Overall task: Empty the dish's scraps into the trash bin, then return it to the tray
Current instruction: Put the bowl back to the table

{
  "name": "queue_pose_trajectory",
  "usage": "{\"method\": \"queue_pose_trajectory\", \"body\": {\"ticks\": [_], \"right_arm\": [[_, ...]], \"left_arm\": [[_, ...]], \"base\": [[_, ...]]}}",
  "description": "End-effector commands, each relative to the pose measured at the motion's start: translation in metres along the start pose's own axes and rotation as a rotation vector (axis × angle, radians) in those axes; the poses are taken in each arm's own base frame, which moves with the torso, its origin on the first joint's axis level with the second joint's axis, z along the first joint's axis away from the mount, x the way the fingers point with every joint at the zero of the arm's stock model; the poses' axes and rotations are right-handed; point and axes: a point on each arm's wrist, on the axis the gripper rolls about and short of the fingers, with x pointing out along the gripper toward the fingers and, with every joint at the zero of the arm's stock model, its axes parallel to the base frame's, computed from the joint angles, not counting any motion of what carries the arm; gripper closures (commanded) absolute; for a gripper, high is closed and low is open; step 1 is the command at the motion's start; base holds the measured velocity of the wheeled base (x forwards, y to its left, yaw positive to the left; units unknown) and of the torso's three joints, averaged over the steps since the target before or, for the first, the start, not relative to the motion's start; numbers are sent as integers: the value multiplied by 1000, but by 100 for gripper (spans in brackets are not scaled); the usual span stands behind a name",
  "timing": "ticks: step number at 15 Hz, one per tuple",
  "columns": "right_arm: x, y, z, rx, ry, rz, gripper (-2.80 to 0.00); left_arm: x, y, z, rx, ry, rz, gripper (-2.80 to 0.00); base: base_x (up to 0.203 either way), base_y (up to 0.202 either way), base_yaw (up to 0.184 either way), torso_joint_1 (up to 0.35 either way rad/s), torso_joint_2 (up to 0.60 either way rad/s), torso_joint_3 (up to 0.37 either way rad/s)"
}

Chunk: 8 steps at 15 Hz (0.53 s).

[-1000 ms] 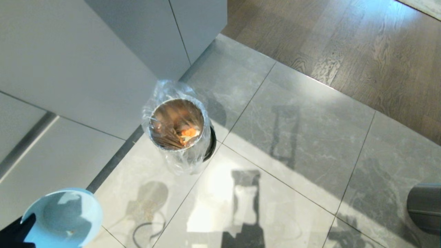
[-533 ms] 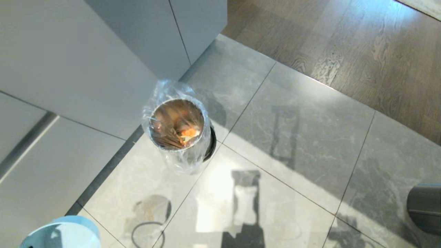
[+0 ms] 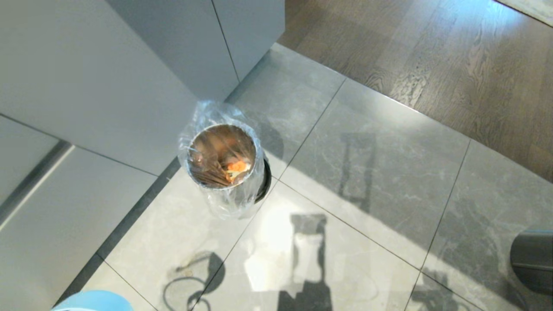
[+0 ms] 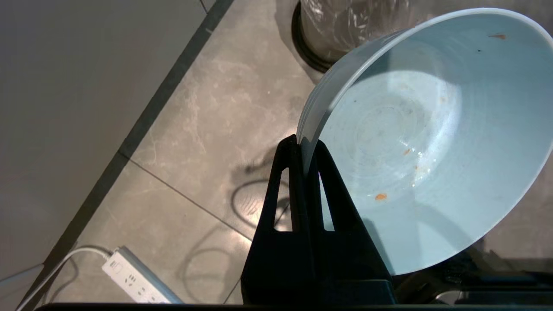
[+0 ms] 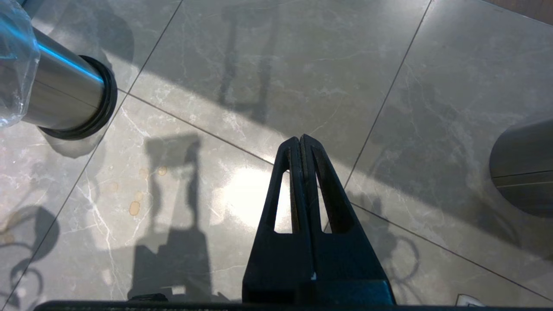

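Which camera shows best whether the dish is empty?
The left wrist view: the dish, pinched at its rim by the left claw, holds only specks. The head view catches just its rim; the right wrist view misses it.

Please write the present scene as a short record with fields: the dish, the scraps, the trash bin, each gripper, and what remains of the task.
dish: pale blue bowl, tilted, nearly empty, a few orange specks inside
held by: left gripper, shut on the bowl's rim
scraps: orange and pale pieces lying inside the bin
trash bin: steel cylinder with clear bag liner, upright on the tiled floor
right gripper: shut, empty, above the floor
tray: not in view
remaining: return the dish to the tray
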Motion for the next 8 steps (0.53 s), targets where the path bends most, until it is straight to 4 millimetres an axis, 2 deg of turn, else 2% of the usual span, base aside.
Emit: {"method": "queue_pose_trajectory", "body": {"ticks": [1, 8], "right_arm": [[0, 0, 0, 1, -1, 0, 0], [0, 0, 0, 1, -1, 0, 0]], "left_arm": [[-9, 0, -3, -5, -123, 2, 0], [-11, 0, -4, -14, -142, 6, 0]], "base": [[0, 0, 0, 0, 0, 0], [0, 0, 0, 0, 0, 0]]}}
